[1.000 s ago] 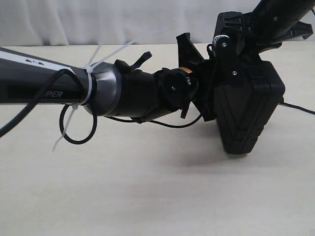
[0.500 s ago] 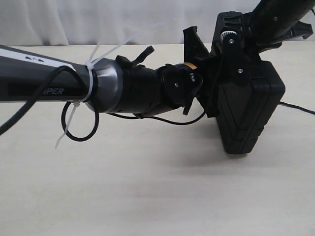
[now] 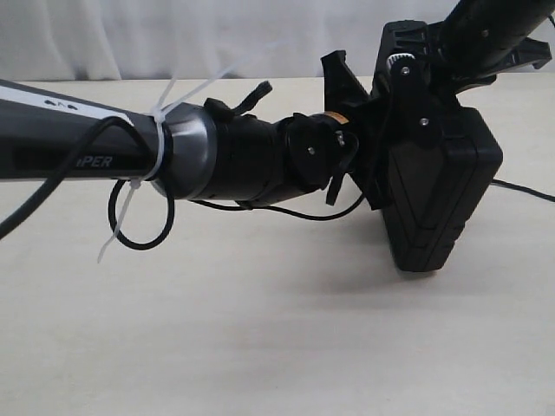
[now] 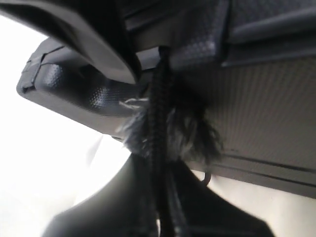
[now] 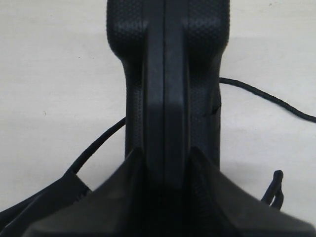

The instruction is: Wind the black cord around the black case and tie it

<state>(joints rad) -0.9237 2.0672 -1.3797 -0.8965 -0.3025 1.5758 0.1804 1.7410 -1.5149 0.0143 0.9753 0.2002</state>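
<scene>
The black case (image 3: 442, 191) hangs upright above the table, narrow edge down, with my right gripper (image 3: 414, 82) shut on its upper end. In the right wrist view its fingers (image 5: 118, 187) press both sides of the case (image 5: 168, 74). My left gripper (image 3: 360, 160) is at the case's left face, shut on the black cord (image 4: 160, 98). The cord's frayed lump (image 4: 170, 133) sits just beyond the fingertips, and the cord runs on to the case's ribbed edge (image 4: 197, 44). More cord (image 5: 266, 96) trails over the table on both sides of the case.
The pale table (image 3: 260, 329) lies under both arms. A glossy cable loop (image 3: 139, 227) and white zip ties (image 3: 160, 143) hang off the left arm. A thin cord stretch (image 3: 525, 191) lies at the right edge. A white curtain (image 3: 173, 35) backs the table.
My left gripper has shifted slightly right, closer against the case. The case and the right gripper have stayed still.
</scene>
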